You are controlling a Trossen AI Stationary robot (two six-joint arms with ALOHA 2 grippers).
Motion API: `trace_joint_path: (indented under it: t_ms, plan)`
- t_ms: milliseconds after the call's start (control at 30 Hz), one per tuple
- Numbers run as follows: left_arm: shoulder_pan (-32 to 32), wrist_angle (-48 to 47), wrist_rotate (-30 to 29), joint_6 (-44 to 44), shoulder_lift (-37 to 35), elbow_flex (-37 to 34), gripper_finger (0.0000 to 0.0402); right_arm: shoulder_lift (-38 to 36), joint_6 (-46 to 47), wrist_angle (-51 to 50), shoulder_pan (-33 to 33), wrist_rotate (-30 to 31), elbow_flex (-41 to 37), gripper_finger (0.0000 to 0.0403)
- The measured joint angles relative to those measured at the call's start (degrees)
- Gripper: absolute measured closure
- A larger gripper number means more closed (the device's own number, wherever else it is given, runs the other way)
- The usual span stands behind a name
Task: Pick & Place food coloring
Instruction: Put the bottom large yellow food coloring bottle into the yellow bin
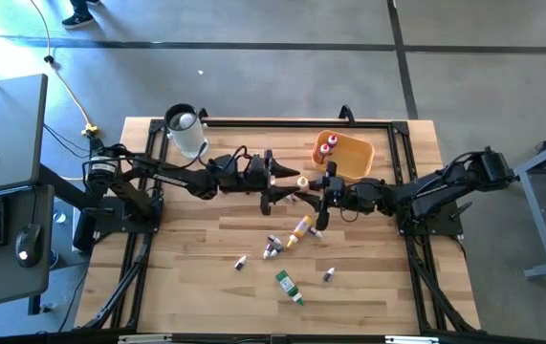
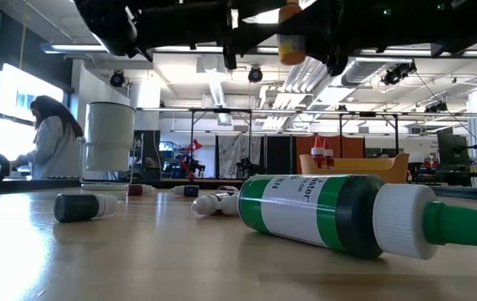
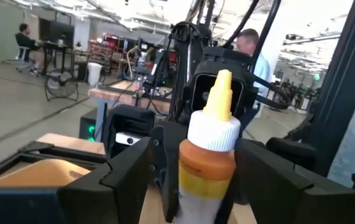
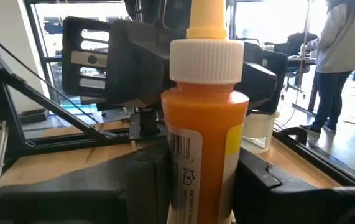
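An orange food coloring bottle (image 4: 205, 124) with a white cap and a yellow nozzle stands upright in the air above the table's middle (image 1: 302, 182). My right gripper (image 4: 202, 186) comes from the table's right and is shut on it. My left gripper (image 3: 205, 186) comes from the left and is open. Its fingers stand on either side of the same bottle (image 3: 208, 155), with a gap showing on one side. More food coloring lies on the table: a yellow bottle (image 1: 299, 229), a green bottle (image 1: 289, 287) and small vials (image 1: 273, 247). My right gripper pinches the orange bottle's body (image 4: 180, 155), below the white cap, between its two fingers (image 4: 146, 186). The fingers come level from the table's right side. The bottle stands upright with its cap up, lifted clear of the table (image 2: 291, 42).
An orange-yellow tray (image 1: 349, 158) at the far right holds two red bottles (image 1: 327, 145). A clear round jar (image 1: 185, 129) stands at the far left. In the low view the green bottle (image 2: 330, 213) lies close by and a dark vial (image 2: 83, 206) farther left. A person stands beyond the table.
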Motion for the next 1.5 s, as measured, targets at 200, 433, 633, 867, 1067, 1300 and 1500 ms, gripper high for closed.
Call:
trace_joint_path:
  t_ms: [200,433,633,867,1067,1300,1500]
  plan:
    - [0.09,1.15,5.38,-0.18,0.13,0.31,0.0179,0.00,1.35,-1.83,0.07,-0.80,0.02,0.0289]
    - [0.07,-2.02,5.12,0.14,0.13,2.99,0.0179,0.00,1.52,-1.60,0.07,-0.76,0.09,0.0289]
    - [0.07,-10.15,5.44,0.68,1.28,6.86,0.0179,0.00,1.37,-1.56,0.04,-0.75,0.09,0.0289]
    - [-0.37,-10.77,5.47,3.17,5.15,10.55,0.0179,0.00,1.35,-1.64,0.02,-0.69,0.09,0.0289]
    - [-0.81,-10.51,5.17,6.48,5.99,11.69,0.0211,0.00,0.84,-1.62,0.02,-0.53,0.09,0.0289]
    - [-0.63,-10.49,6.78,7.37,5.99,11.69,0.0260,0.00,0.72,-1.75,0.02,2.17,0.09,0.0289]
    - [-0.68,-10.53,6.61,7.90,5.97,11.69,0.0254,0.00,0.82,-1.92,0.09,2.07,0.09,0.0289]
